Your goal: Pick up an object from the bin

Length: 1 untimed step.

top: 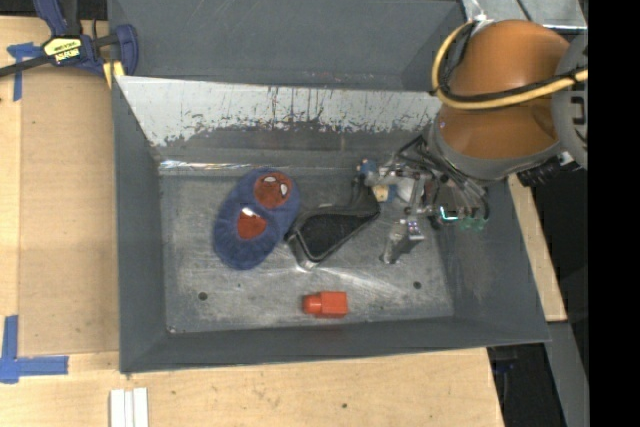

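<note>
1. Gripper [404, 245] low over bare floor, close to right wall of bin [300, 45]; cannot tell how jaws stand.
2. Black wedge-shaped object [335, 227] just left of it, beside blue slipper [250, 220].
3. Red block [326, 304] alone near front edge, open floor around.

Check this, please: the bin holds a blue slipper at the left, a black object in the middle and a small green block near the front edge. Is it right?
Not quite. The small block near the front edge of the bin is red, not green, as the camera view shows. The rest stands: the blue slipper lies at the left and the black object in the middle.
</note>
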Motion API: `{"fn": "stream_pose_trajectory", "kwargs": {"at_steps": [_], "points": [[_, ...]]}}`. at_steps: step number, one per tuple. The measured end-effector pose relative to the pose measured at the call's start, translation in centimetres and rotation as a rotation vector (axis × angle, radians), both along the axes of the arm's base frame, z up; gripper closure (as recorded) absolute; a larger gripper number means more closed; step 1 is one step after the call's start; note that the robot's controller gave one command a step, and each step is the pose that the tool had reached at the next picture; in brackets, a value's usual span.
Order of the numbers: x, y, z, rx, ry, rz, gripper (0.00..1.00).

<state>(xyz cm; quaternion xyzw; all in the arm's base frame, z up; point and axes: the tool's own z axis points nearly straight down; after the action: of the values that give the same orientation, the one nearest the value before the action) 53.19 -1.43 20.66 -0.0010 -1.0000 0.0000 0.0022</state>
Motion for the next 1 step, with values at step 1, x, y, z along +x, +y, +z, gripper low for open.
{"fn": "stream_pose_trajectory", "kwargs": {"at_steps": [1], "points": [[-0.45,-1.10,-9.02,-0.001,-0.014,0.149,0.00]]}}
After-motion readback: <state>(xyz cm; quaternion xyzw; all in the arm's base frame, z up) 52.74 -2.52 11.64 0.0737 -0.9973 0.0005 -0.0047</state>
